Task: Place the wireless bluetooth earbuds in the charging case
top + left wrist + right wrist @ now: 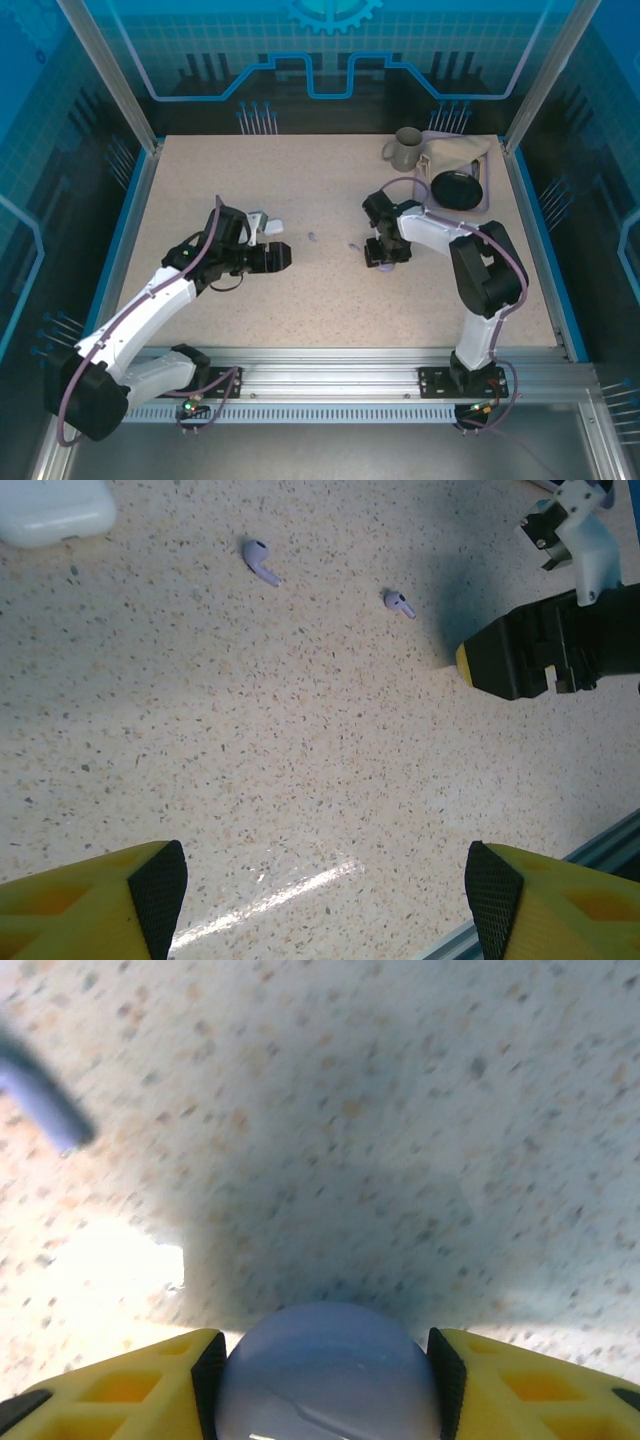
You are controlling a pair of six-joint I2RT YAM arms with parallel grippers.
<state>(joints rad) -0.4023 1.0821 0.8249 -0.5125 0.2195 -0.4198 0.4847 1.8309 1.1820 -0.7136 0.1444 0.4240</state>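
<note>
We log: left tool (325, 885) apart; right tool (327, 1360) clamped on round lavender disc (330, 1385); lavender earbuds (260, 561) on worktop (300, 740).

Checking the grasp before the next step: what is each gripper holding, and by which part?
Right gripper: lavender disc, pinched by its opposite sides. Left gripper: open, nothing held.

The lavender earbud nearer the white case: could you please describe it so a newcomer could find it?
On the speckled table, look at the bare stretch between the two arms, where two lavender earbuds lie loose. The earbud meant lies just right of the white case, by the left gripper; its twin lies close to the right gripper.
</note>
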